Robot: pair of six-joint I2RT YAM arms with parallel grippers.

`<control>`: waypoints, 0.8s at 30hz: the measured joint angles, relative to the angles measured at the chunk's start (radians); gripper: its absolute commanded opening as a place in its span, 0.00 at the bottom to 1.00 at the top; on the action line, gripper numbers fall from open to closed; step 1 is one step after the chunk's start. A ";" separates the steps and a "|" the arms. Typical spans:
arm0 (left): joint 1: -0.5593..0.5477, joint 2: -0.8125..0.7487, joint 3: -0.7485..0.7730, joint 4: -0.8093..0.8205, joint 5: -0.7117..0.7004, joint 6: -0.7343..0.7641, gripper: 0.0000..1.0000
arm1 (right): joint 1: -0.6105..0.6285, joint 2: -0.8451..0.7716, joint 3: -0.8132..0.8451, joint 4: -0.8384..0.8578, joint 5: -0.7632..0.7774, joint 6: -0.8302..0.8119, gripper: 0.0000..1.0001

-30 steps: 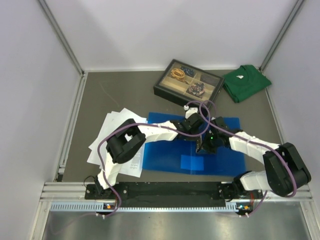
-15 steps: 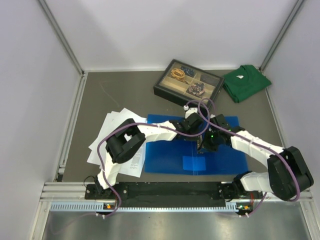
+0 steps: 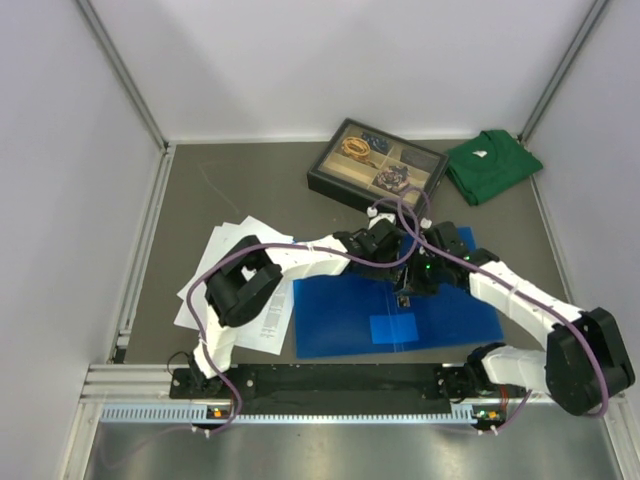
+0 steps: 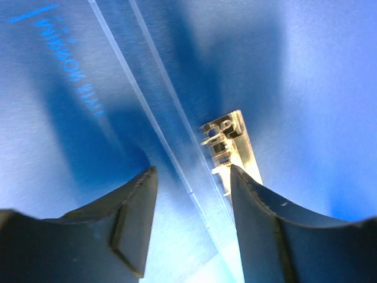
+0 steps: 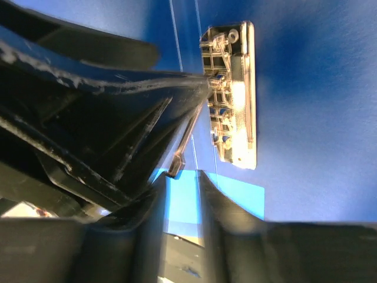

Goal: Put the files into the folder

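Folder [image 3: 455, 315] of bright blue plastic lies flat on the grey surface [image 3: 250, 190] in front of the arm bases, with both hands over its far middle part. Left hand [image 4: 193, 172] is spread above the blue sheet, a shiny metal clip [image 4: 231, 144] just beyond its fingers. Right hand [image 5: 182, 180] shows only a narrow gap; whether it pinches anything cannot be told. Files [image 3: 215, 262] lie loose just left of the folder, outside it.

On my overhead feed, the grey table [image 3: 230, 190] carries the blue folder [image 3: 340, 320] lying flat near the front centre, with the white files [image 3: 225, 245] fanned loosely just beside its left edge. Toward the back I see a black-framed tray [image 3: 345, 190] and, to its right, a folded green shirt [image 3: 492, 165].
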 measured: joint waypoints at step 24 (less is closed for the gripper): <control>0.158 -0.821 -0.246 -0.166 0.006 0.153 0.96 | 0.008 0.072 -0.017 0.288 -0.201 -0.086 0.93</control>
